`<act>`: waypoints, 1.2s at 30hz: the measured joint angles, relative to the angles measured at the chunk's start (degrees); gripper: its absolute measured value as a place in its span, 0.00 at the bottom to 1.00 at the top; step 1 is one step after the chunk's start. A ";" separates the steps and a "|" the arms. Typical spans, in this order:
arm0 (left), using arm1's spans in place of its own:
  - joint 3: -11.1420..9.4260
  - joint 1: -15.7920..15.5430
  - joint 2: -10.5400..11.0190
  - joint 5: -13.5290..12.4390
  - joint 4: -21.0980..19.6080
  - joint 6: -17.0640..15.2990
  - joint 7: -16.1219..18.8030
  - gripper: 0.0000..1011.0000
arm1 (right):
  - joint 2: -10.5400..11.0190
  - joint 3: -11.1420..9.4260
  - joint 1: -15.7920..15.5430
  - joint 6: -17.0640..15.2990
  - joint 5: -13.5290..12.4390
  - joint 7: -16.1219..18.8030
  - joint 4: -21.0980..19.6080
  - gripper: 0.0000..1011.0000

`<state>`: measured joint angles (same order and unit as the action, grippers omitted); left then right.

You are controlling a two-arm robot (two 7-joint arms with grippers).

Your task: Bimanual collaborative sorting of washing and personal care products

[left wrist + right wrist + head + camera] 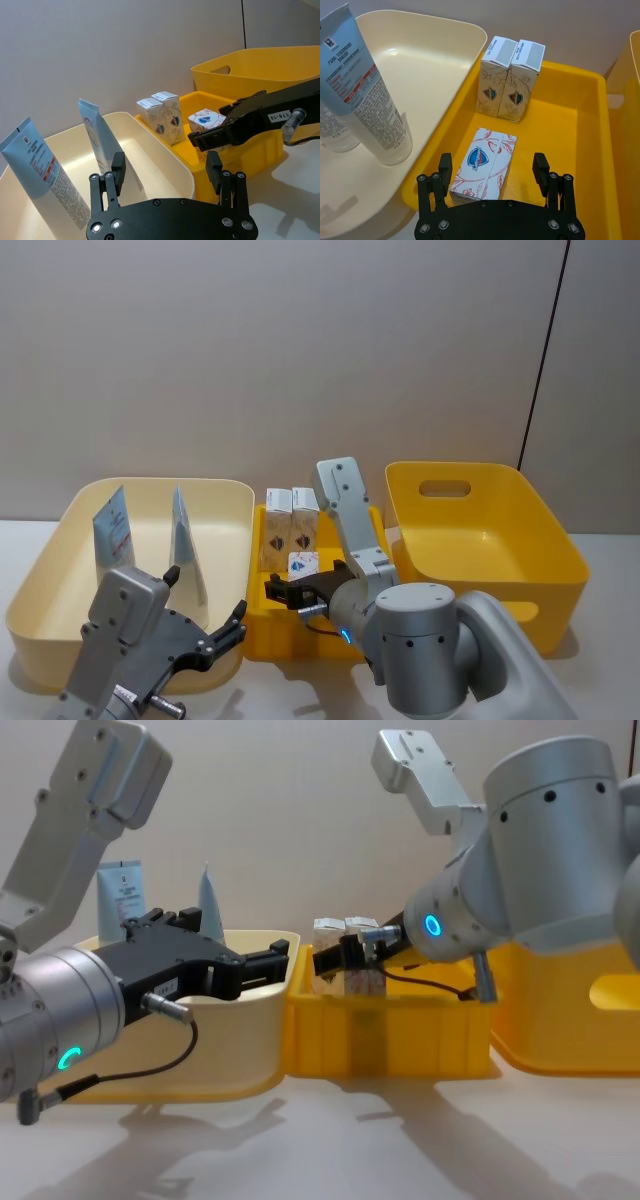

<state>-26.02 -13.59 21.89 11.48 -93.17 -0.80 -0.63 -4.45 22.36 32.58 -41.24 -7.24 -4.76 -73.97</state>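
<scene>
Squarely between parted fingers of right gripper [492, 160] lay floral-print carton [480, 172], unclamped, long axis along reach; left gripper [166, 161], parted too, farther off.

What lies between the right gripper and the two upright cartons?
A third carton, lying logo up in the small yellow bin, by the open right gripper; the right wrist view shows it.

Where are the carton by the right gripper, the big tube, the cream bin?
Carton [482, 167]: right wrist view, printed face.
Tube [362, 85]: right wrist view, printed body.
Cream bin [430, 55]: right wrist view, inner wall.
</scene>
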 joint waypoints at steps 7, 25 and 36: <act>0.00 0.00 0.00 0.00 0.00 0.00 0.00 0.99 | -0.36 -0.29 0.14 0.60 0.15 -0.21 0.60 0.91; 0.00 0.00 0.00 0.00 0.00 0.00 0.00 0.99 | -0.73 -0.58 0.26 1.10 0.31 -0.42 1.26 0.42; 0.00 0.00 0.00 0.00 0.00 0.00 0.00 0.99 | -0.78 -0.67 0.31 1.20 0.33 -0.48 1.36 0.41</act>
<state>-26.02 -13.59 21.90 11.48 -93.18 -0.80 -0.63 -5.23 21.70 32.89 -40.04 -6.90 -5.24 -72.61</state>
